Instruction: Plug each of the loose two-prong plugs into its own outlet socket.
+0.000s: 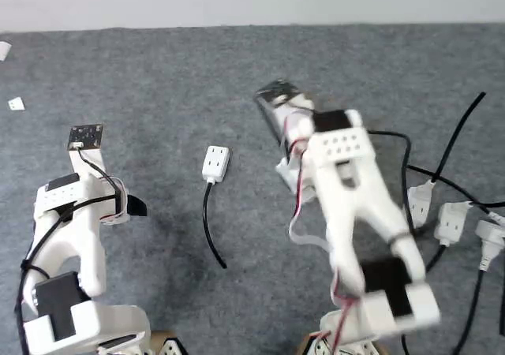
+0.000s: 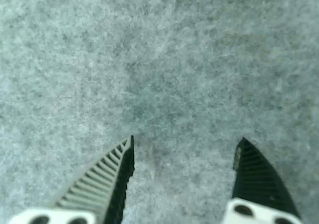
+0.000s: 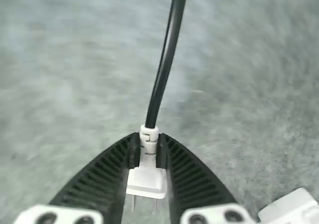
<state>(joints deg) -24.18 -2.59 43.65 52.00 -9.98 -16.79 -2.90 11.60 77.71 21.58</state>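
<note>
My right gripper (image 3: 148,140) is shut on a white two-prong plug (image 3: 146,178), with the prongs pointing back toward the wrist. The plug's black cord (image 3: 164,59) runs away over the grey carpet. In the high view this gripper (image 1: 290,172) sits mostly hidden under its own arm, right of a white outlet socket (image 1: 215,163) that trails a short black cord (image 1: 209,233). My left gripper (image 2: 184,149) is open over bare carpet with nothing between its fingers. From above, the left gripper (image 1: 132,206) is left of that socket and nearer the front.
Several white sockets or plugs (image 1: 451,221) with black cords (image 1: 458,134) lie at the right of the carpet. A white block corner (image 3: 291,206) shows beside the right gripper. Two small white scraps (image 1: 16,102) lie at the far left.
</note>
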